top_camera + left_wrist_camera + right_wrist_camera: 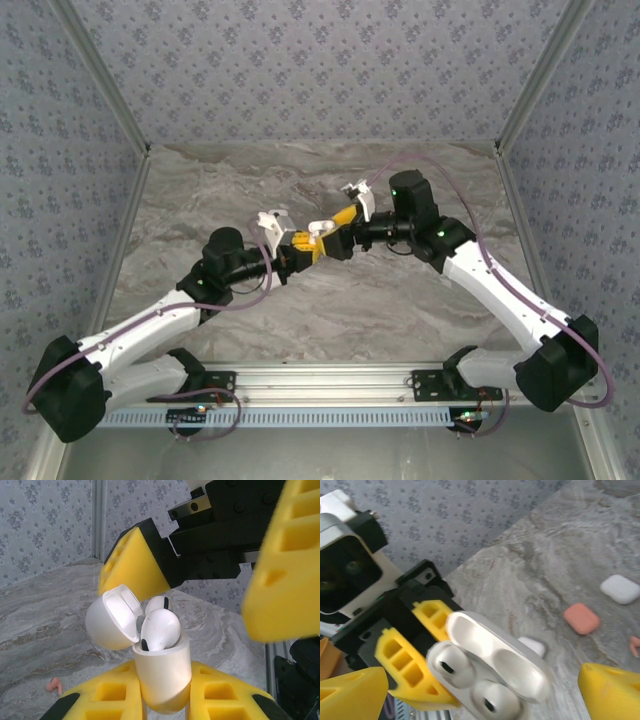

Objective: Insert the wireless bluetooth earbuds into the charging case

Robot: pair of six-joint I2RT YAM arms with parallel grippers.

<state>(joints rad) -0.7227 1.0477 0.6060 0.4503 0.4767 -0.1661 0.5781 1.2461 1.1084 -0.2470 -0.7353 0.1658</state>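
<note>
Two white earbuds (159, 627) sit side by side in the wells of the white charging case (162, 677), rounded heads up and stems down inside. In the right wrist view both heads (449, 667) show their dark vents, pressed close to each other in the case (520, 700). The lid (112, 617) is hinged back to the left of the body and stands open, with its two inner hollows bare.

The left claw (162, 702) is clamped on the lower body of the case, one yellow finger on each side, and holds it upright above the worktop (40, 625). In the top external view the case (322, 228) is near the middle of the worktop (400, 310), where the two arms meet.

The right claw (205, 565) faces the case from beyond it with its yellow fingers (282, 565) spread wide apart. They stand on either side of the case, touch nothing and hold nothing.

A small pink earbud (53, 684) lies loose on the worktop, low and to the left in the left wrist view. In the right wrist view a salmon case (581, 618) and a white case (620, 589) rest farther off on the marbled surface, near each other and both shut.
</note>
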